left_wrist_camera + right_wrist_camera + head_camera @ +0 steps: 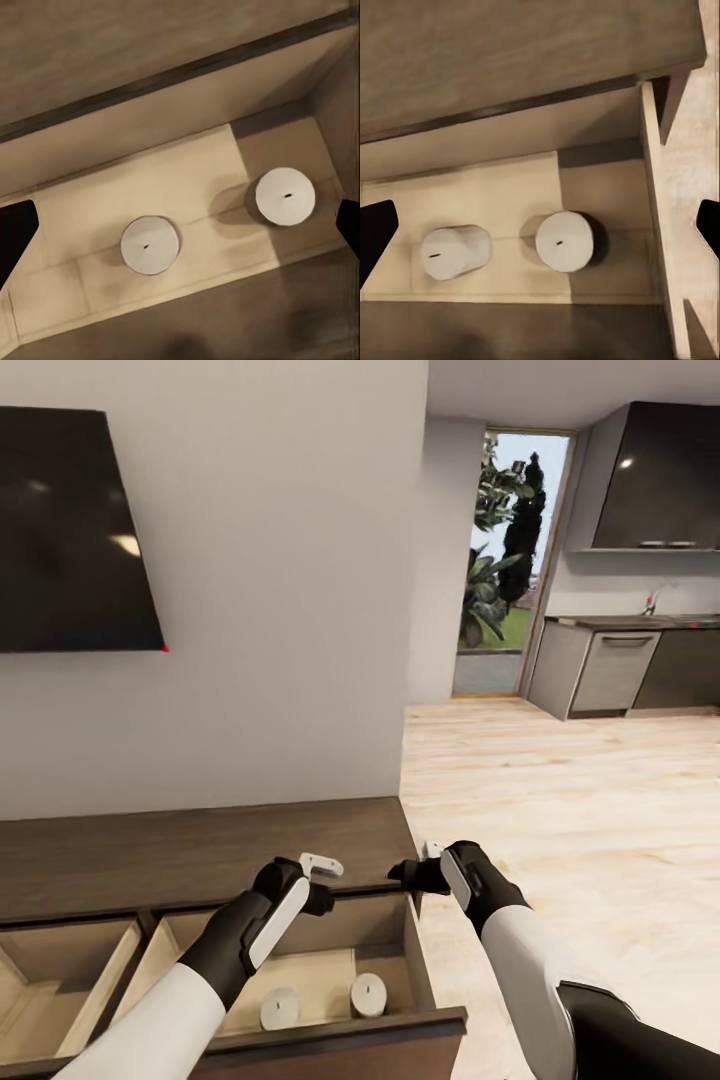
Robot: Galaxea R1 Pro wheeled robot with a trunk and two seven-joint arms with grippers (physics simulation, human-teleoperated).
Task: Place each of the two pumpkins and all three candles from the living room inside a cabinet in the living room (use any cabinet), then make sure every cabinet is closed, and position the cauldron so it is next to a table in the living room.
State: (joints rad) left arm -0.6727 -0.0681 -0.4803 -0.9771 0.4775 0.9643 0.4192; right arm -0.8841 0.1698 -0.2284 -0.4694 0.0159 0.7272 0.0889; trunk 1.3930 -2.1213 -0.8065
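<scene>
The cabinet (pixel 200 850) is a long, low dark-brown wooden unit against the white wall, below a dark wall screen (pixel 70 530), and its right-hand drawer (pixel 425 970) stands pulled out, showing a pale interior. Two candles stand upright on the drawer floor, near each other but apart: the left candle (pixel 279 1009) and the right candle (pixel 368 994), the latter nearer the drawer's right wall. Both are short, squat, pale cylinders with flat tops and a tiny dark wick at the centre; in the left wrist view the same pair (pixel 150 244) (pixel 285 196) cast soft shadows on the pale boards, and in the right wrist view they appear again (pixel 455 252) (pixel 564 241). The left gripper (pixel 325 866) hangs above the back of the open drawer, its black fingers spread and empty. The right gripper (pixel 430 852) hovers over the drawer's right rear corner, also parted and holding nothing. A second pale compartment (pixel 60 980) lies open to the left.
</scene>
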